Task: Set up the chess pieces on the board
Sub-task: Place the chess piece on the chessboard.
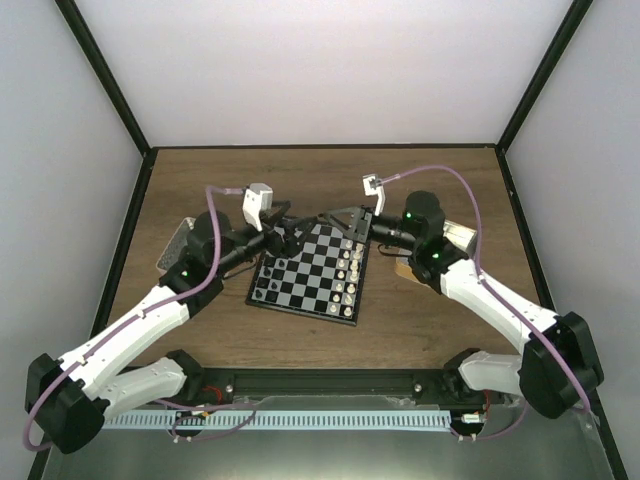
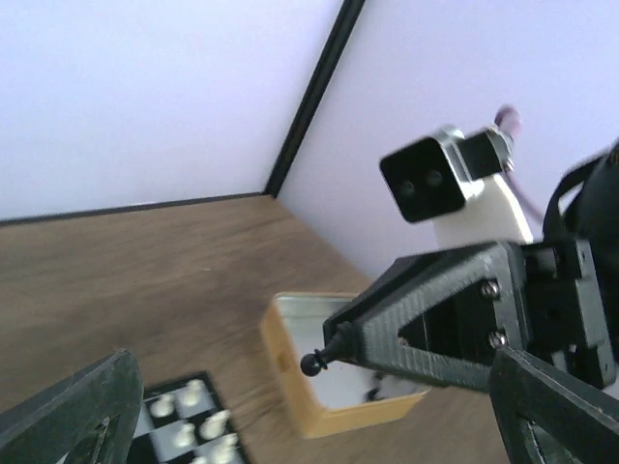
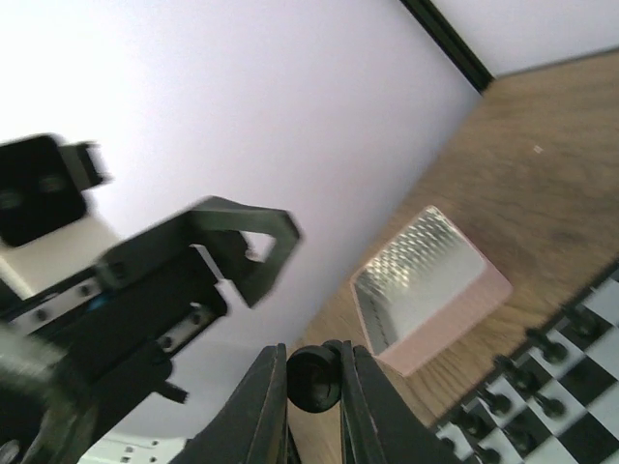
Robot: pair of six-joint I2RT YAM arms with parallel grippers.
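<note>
Over the board (image 1: 305, 285), a black pawn (image 3: 314, 375) sits clamped between the right fingers (image 3: 266, 406) (left fingers (image 2: 82, 411) spread apart).

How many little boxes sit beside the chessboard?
2. A pink-rimmed clear box sits left of the board, and a tan tray sits right of it. In the top view both are partly hidden.

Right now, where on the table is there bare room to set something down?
Bare wood lies between the board and the back wall, and between the board and the arm bases. Crowded: the board's far edge, where left gripper and right gripper, holding a black piece, meet.
</note>
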